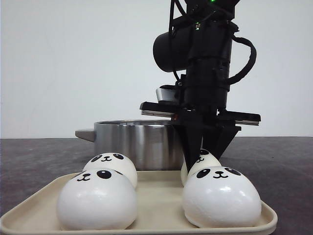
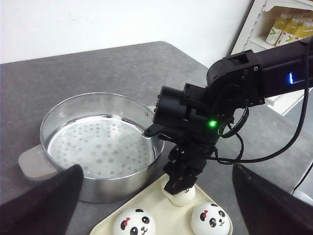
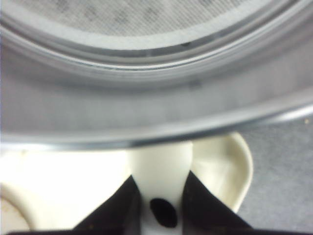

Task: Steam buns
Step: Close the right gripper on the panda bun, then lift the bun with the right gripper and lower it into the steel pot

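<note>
On the tray, right tool grips bun.

Lab-like test room, bare white wall, shelved drink bottles

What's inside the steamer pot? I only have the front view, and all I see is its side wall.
Observer: Nothing. The left wrist view shows the steamer pot holding only its perforated plate.
Operator: Do the right fingers have the rear right bun?
Observer: It looks so. In the right wrist view, the fingers of the right gripper press both sides of the rear right bun.
Operator: And the left gripper?
Observer: The left gripper is wide open, holding nothing.
</note>
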`<state>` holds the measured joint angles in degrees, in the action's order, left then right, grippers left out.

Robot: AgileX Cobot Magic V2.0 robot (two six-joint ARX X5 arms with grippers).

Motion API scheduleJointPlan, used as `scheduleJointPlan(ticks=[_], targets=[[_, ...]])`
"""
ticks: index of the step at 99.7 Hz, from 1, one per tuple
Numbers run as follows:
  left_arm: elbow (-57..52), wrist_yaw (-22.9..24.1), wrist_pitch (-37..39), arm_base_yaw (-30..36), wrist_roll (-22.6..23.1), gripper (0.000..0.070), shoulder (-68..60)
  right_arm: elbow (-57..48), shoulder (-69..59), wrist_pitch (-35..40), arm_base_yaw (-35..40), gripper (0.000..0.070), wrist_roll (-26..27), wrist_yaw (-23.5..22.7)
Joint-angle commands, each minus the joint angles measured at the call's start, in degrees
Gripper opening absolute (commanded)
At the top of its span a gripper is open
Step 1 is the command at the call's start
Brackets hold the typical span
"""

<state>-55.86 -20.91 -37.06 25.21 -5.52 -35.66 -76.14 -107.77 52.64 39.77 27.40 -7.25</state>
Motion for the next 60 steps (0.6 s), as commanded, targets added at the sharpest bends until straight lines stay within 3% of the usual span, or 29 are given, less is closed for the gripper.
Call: scheduleJointPlan(ticks=[1, 10, 40, 48, 60], targets=[[-0.9, 0.1, 0.7, 0.3, 0.4, 0.0591, -0.2, -0.7, 0.0, -0.1, 1.0, 0.0006, -1.9, -2.6], [-0.9, 0.1, 0.7, 0.3, 0.3, 0.059, -0.2, -0.8, 3.0, -0.3, 1.9, 0.0006, -3.8, -6.7], [-0.9, 1.0, 1.3, 0.3, 0.4, 0.0591, -0.2, -5.6, 17.0, -5.1, 4.5, 0.0006, -5.1, -8.3], [-0.9, 1.5, 1.8, 0.3, 0.4, 0.0591, -0.2, -8.7, 19.4, -7.0, 4.5, 0.0006, -6.3, -6.0], [-0.9, 1.6, 2.6, 0.3, 0.4, 0.059, -0.2, -15.2, 19.9, -7.6, 3.8, 0.0006, -12.5, 2.2]])
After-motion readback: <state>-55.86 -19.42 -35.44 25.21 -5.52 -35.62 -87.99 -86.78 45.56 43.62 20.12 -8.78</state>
